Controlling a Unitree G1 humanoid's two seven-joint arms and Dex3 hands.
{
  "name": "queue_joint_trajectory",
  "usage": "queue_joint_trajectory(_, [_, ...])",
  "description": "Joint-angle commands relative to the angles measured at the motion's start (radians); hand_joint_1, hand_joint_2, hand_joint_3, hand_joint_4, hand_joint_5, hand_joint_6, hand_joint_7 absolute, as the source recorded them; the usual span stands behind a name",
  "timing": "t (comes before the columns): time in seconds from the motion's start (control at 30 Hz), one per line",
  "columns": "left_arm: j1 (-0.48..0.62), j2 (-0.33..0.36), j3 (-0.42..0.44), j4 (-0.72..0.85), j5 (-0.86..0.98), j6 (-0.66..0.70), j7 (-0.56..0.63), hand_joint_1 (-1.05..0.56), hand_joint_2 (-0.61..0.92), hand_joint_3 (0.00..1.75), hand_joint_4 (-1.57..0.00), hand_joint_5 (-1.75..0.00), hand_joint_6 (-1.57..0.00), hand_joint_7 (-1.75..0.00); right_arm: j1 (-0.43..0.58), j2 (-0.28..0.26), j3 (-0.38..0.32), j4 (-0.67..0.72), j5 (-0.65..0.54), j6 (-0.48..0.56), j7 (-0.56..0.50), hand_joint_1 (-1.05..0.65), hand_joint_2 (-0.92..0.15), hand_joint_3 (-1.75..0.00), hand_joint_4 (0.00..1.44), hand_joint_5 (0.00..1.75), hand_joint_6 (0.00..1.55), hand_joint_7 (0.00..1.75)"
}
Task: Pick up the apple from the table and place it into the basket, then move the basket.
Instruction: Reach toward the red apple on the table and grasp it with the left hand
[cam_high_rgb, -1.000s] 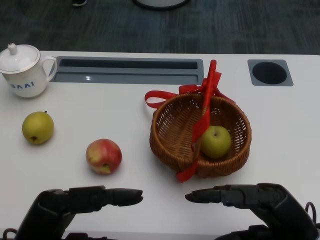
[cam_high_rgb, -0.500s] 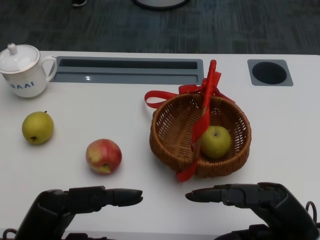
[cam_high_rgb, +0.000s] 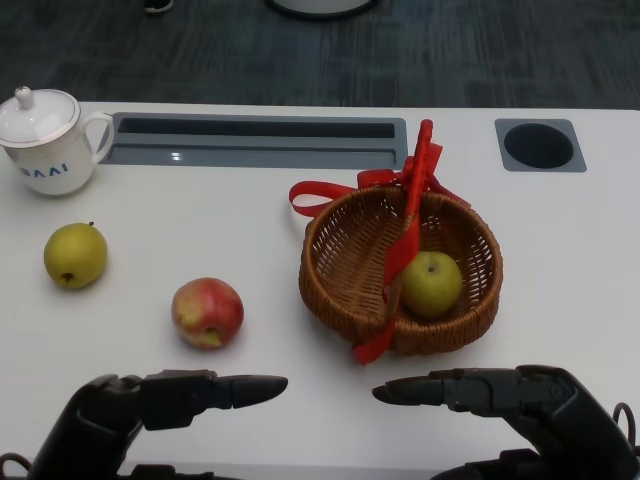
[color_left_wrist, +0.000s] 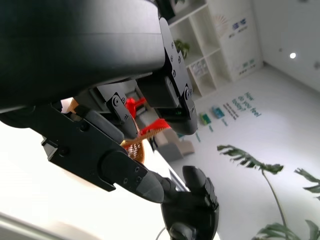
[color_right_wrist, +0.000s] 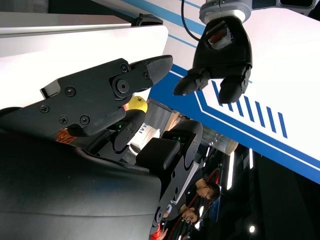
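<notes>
In the head view we see the apple (cam_high_rgb: 207, 312), red with yellow patches, on the table (cam_high_rgb: 560, 260) at nine o'clock from the basket (cam_high_rgb: 345, 285). The wicker basket, with its red ribbon handle, holds a green fruit (cam_high_rgb: 431, 284). Our left hand (cam_high_rgb: 165, 400) and right hand (cam_high_rgb: 500, 395) hover at six o'clock, fingers released, holding nothing

In the left wrist view we see a sliver of basket and ribbon past the fingers (color_left_wrist: 125, 175)

In the right wrist view the fingers (color_right_wrist: 120, 87) are spread and empty
</notes>
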Motion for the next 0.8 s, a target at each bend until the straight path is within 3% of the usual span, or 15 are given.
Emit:
queue_joint_trajectory(0.03, [-0.021, -0.018, 0.087, -0.009, 0.143, -0.082, 0.081, -0.57, 0.72, 0.00, -0.81, 0.00, -0.75, 0.00, 0.008, -0.011, -0.004, -0.002, 0.006, 0.000, -0.007, -0.36, -0.80, 0.00, 0.80, 0.00, 0.76, 0.00])
queue_joint_trajectory(0.27, [-0.044, -0.004, 0.203, -0.099, 0.381, -0.046, 0.199, -0.82, 0.73, 0.00, -0.53, 0.00, -0.47, 0.00, 0.003, -0.007, -0.005, 0.006, 0.001, 0.000, -0.011, -0.36, -0.80, 0.00, 0.81, 0.00, 0.76, 0.00])
queue_joint_trajectory(0.4, [-0.098, 0.016, 0.228, -0.102, 0.479, -0.015, 0.260, -0.86, 0.73, 0.00, -0.46, 0.00, -0.41, 0.00, 0.002, -0.006, -0.005, 0.011, 0.000, -0.006, -0.011, -0.36, -0.80, 0.00, 0.81, 0.00, 0.76, 0.00])
queue_joint_trajectory(0.57, [-0.167, 0.046, 0.218, -0.073, 0.591, 0.051, 0.318, -0.89, 0.69, 0.00, -0.40, 0.00, -0.37, 0.00, 0.008, -0.007, -0.004, 0.004, -0.006, 0.001, -0.017, -0.36, -0.80, 0.00, 0.82, 0.01, 0.76, 0.00])
queue_joint_trajectory(0.8, [-0.269, 0.114, 0.137, 0.045, 0.673, 0.132, 0.354, -0.91, 0.69, 0.01, -0.27, -0.01, -0.23, 0.00, 0.014, -0.012, -0.002, -0.008, -0.015, 0.005, -0.026, -0.37, -0.79, 0.00, 0.83, 0.00, 0.77, 0.00])
